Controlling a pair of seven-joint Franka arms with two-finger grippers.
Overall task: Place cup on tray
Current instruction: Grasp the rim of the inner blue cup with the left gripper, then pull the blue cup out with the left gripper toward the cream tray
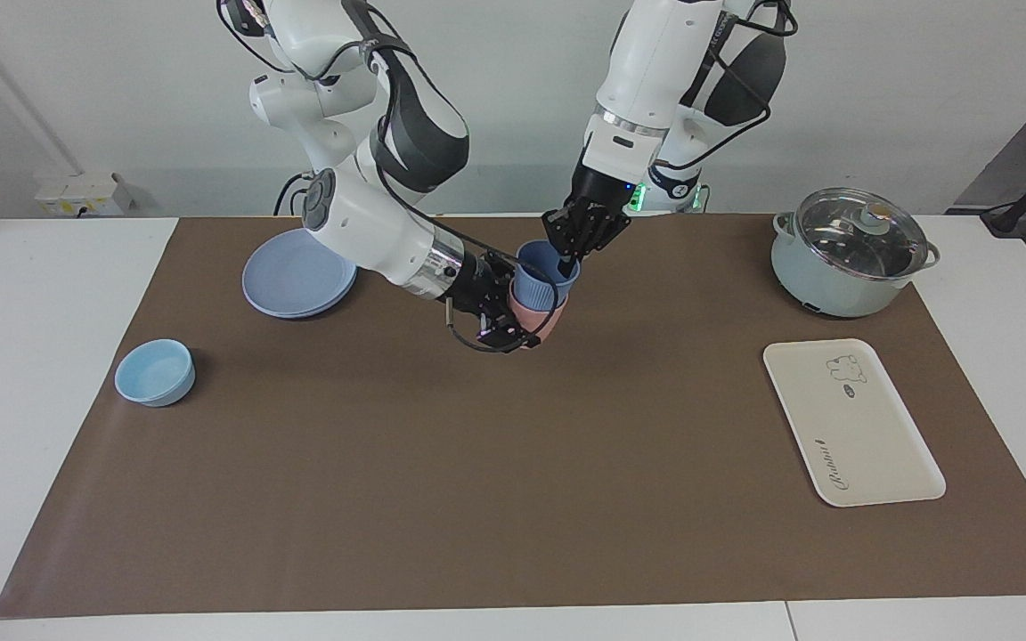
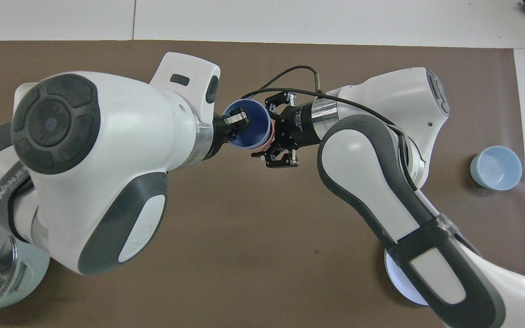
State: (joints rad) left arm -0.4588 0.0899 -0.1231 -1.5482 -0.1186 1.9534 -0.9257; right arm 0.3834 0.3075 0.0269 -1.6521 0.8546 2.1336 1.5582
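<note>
With the left hand (image 1: 569,263) pinched shut on the cup (image 1: 545,276) rim and the right hand (image 1: 513,313) clamping the pink cup (image 1: 538,319), pull straight up to unnest.

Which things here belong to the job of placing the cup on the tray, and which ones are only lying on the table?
Belong to the job:
- blue cup, nested in the pink cup
- tray
- left gripper, shut on the blue cup's rim
- right gripper, shut on the pink cup

Just lying about:
- round plate
- light-blue bowl
- lidded pot
</note>
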